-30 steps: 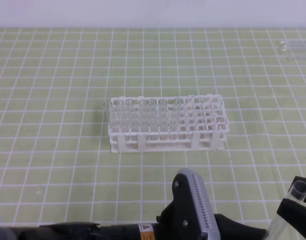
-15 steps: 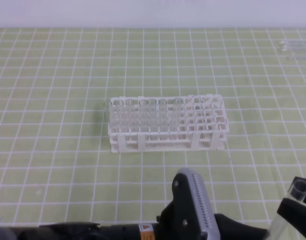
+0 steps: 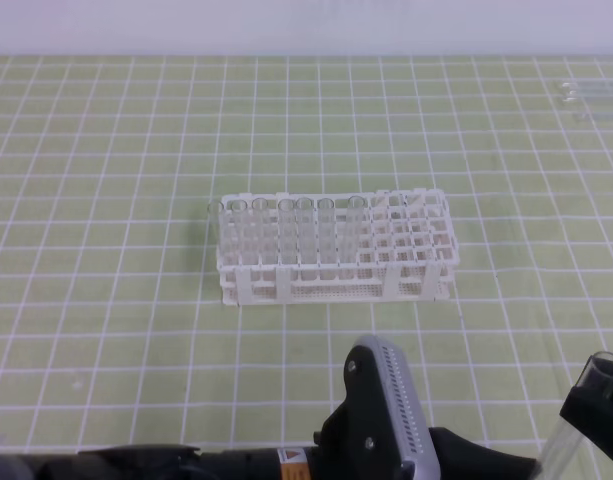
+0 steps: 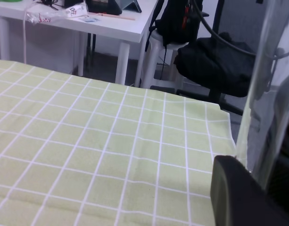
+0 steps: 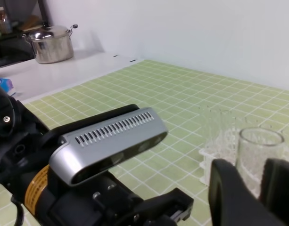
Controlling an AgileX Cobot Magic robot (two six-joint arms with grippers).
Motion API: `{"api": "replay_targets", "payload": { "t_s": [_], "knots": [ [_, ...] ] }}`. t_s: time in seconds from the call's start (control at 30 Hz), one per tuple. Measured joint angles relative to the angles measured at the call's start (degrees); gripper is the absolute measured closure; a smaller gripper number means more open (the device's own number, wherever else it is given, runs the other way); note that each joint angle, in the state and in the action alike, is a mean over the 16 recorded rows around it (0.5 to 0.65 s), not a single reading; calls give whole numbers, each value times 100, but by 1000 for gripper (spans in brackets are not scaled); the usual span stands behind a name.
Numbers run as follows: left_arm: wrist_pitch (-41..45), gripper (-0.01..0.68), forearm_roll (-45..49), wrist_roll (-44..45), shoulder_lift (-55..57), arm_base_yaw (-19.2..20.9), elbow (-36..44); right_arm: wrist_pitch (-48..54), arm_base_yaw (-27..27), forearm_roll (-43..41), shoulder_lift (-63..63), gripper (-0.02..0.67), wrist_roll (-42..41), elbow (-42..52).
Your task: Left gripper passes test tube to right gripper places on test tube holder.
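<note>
The handover seems to be the step in hand. In the right wrist view the test tube (image 5: pixel 254 150) is standing upright at the lower right of the frame, with its open mouth on top. The two black jaws of the right end effector (image 5: pixel 255 190) are pressing on it from both sides, so this end effector is grasping the tube.

In the left wrist view the same tube is running down the right edge of the frame, just beside one black jaw of the left end effector (image 4: pixel 238 188). The other jaw is not showing, so I cannot tell whether this end effector is clenched or already released.

In the high view the test tube holder (image 3: pixel 336 250) is standing in the middle of the frame on the green checked table (image 3: pixel 106 200), well apart from the tube at the lower right corner. Several clear tubes (image 3: pixel 296 235) are filling its left part, and the right part is showing free holes.

Next, I judge, the left jaws must be clear of the tube. Then the right arm must carry it, kept upright, over a free hole and lower it straight.
</note>
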Motion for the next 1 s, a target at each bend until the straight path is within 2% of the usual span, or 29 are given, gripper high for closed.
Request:
{"api": "replay_targets", "payload": {
  "t_s": [1.0],
  "knots": [
    [-291,661,-31,-22,3,0,1,30,0,41,0,638,-103,-11]
  ]
}}
